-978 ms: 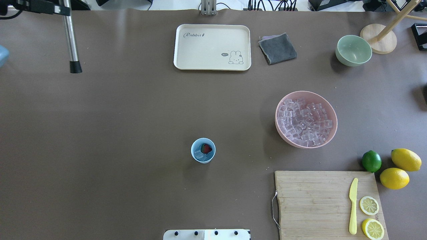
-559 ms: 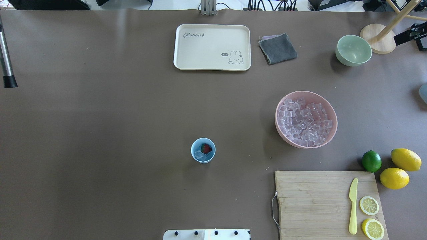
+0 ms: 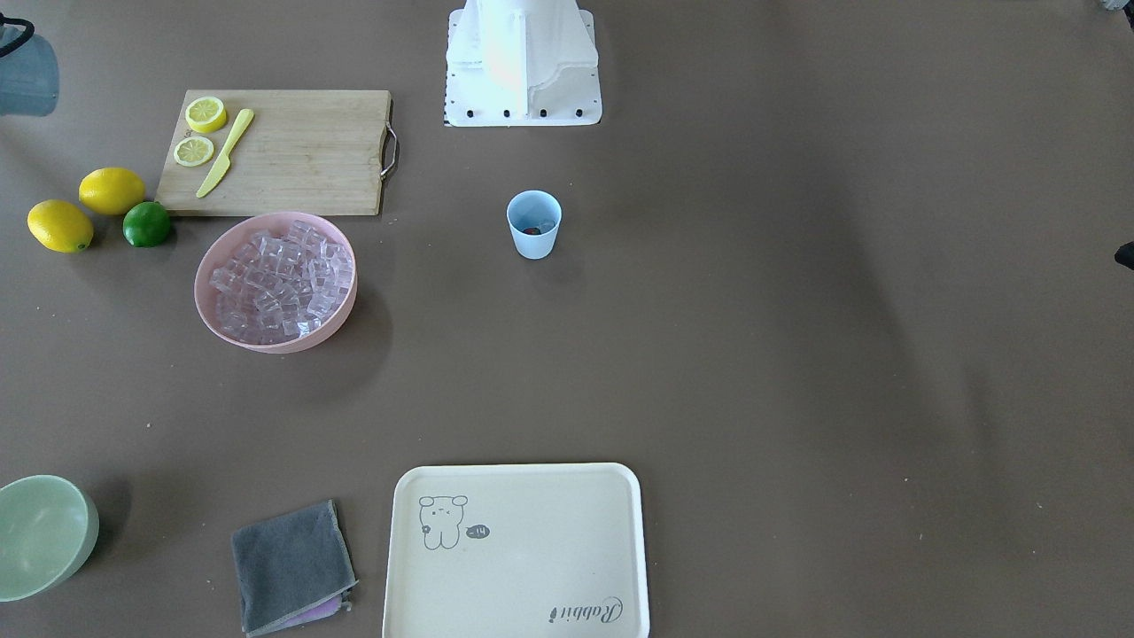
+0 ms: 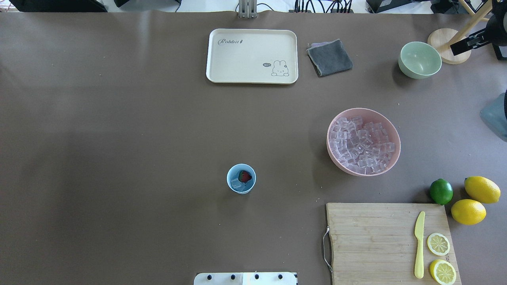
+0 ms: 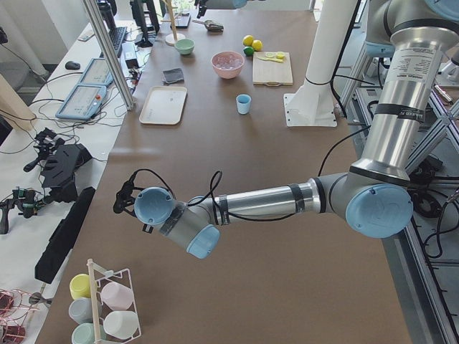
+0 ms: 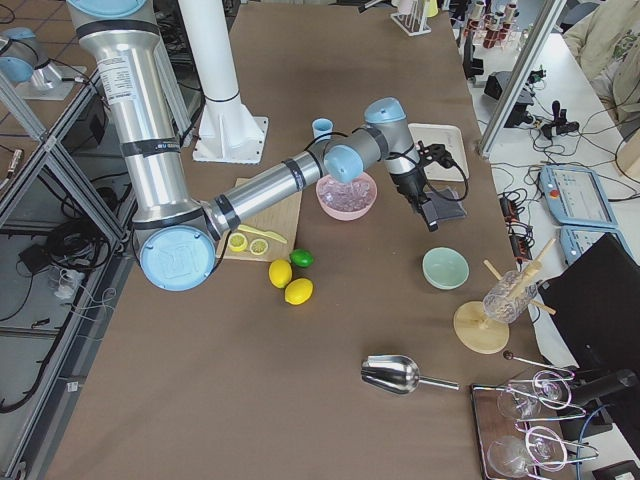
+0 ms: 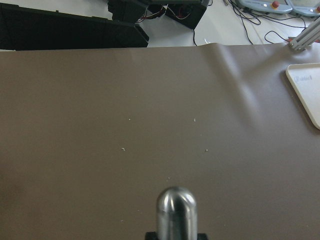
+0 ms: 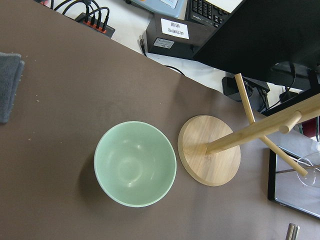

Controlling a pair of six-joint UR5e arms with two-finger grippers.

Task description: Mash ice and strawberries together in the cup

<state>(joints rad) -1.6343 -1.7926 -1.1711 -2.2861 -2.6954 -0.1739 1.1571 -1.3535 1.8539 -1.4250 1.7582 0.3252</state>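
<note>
The light blue cup (image 4: 241, 179) stands upright near the table's middle, also in the front view (image 3: 533, 224). Inside it lie one dark red strawberry (image 4: 245, 176) and a few clear ice cubes (image 4: 236, 183). My left gripper (image 5: 129, 199) is far off to the left, outside the overhead view. It is shut on a steel rod (image 7: 176, 212), whose rounded end shows in the left wrist view. My right gripper (image 4: 463, 44) hangs at the far right, by the pale green bowl (image 4: 420, 59). I cannot tell whether it is open or shut.
A pink bowl (image 4: 363, 141) full of ice sits right of the cup. A cutting board (image 4: 390, 242) holds a yellow knife and lemon slices; a lime (image 4: 441, 191) and two lemons lie beside it. A cream tray (image 4: 252, 56), a grey cloth (image 4: 329, 57) and a wooden stand (image 8: 210, 150) are at the back.
My left arm has carried the steel rod leftward, out of the overhead view. My right gripper has come into that view at the top right, near the green bowl.
</note>
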